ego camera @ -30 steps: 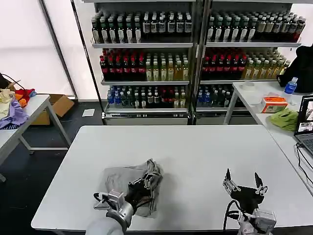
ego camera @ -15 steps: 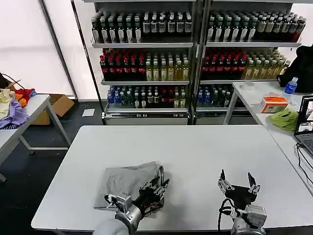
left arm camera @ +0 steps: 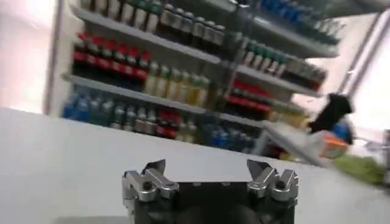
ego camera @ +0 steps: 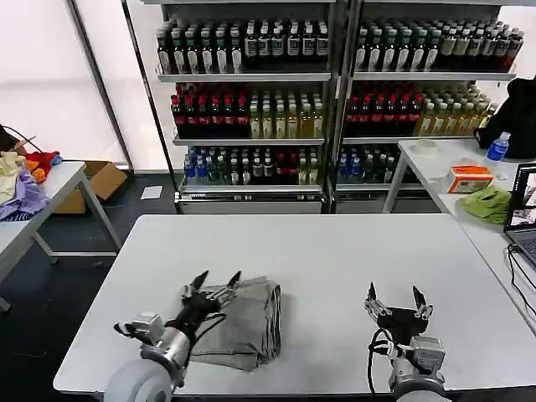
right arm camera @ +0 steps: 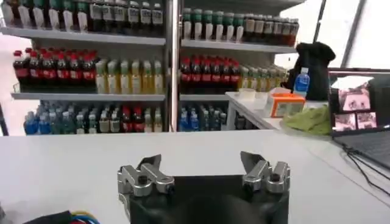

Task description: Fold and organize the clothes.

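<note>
We see the folded grey shirt (ego camera: 239, 322) lying on the white table (ego camera: 335, 251), near its front edge at about seven o'clock. Our left gripper (ego camera: 213, 285) hovers at its left edge, jaws spread and empty; our right gripper (ego camera: 394, 295) waits at five o'clock, also spread. The shirt looks soft, light and floppy, so we would pinch a layered edge.

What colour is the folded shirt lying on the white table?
Light grey; the shirt shows best in the head view.
</note>
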Robot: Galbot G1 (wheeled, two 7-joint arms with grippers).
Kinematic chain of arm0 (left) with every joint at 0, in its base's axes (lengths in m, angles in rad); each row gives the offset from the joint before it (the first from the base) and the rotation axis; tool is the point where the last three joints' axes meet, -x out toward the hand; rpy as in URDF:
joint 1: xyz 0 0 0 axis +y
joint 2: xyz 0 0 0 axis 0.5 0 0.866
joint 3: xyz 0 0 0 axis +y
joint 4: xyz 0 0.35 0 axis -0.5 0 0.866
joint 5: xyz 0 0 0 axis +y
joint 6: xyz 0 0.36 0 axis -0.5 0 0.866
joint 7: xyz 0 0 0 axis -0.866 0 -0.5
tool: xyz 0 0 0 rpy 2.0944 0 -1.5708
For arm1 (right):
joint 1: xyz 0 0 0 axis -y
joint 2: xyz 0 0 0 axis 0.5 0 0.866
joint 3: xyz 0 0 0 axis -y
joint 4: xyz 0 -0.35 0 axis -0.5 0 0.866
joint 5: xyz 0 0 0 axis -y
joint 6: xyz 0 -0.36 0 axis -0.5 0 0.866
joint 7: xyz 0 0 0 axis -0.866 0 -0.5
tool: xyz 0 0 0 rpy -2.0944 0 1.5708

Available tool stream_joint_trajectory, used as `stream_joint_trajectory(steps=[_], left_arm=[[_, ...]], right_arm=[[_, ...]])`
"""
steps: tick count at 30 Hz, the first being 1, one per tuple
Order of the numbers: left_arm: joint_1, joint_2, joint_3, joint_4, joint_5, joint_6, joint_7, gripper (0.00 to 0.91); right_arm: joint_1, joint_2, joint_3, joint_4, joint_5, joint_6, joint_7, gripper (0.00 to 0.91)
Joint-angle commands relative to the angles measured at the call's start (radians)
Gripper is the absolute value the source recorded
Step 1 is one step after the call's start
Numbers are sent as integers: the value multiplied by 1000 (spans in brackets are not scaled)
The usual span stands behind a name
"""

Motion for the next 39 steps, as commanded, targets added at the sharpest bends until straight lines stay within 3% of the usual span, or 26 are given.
stream_joint_trajectory(steps=[1,15,25,31,34,35,36,39], left_arm=[[114,14,-185,101,238,-65,9,907],[137,1,-177,139,210,-24,22,907],[127,13,-158,134,122,102,35,907],[129,15,-153,146,105,115,36,907],[132,16,-153,150,104,115,42,645],[134,16,-153,150,101,115,44,494],[137,16,-153,149,96,113,47,20],[144,14,-152,145,86,104,56,0]], right_arm=[[25,-32,0,-28,37,7,-4,907],[14,-34,-4,-13,41,14,-5,907],[15,-30,-2,-4,42,12,-4,907],[11,-25,-2,2,42,13,-4,907],[11,-22,-3,2,41,12,-3,907],[12,-21,-3,2,41,12,-3,907],[13,-19,-4,1,40,12,-2,907],[13,-17,-5,1,39,12,-2,907]])
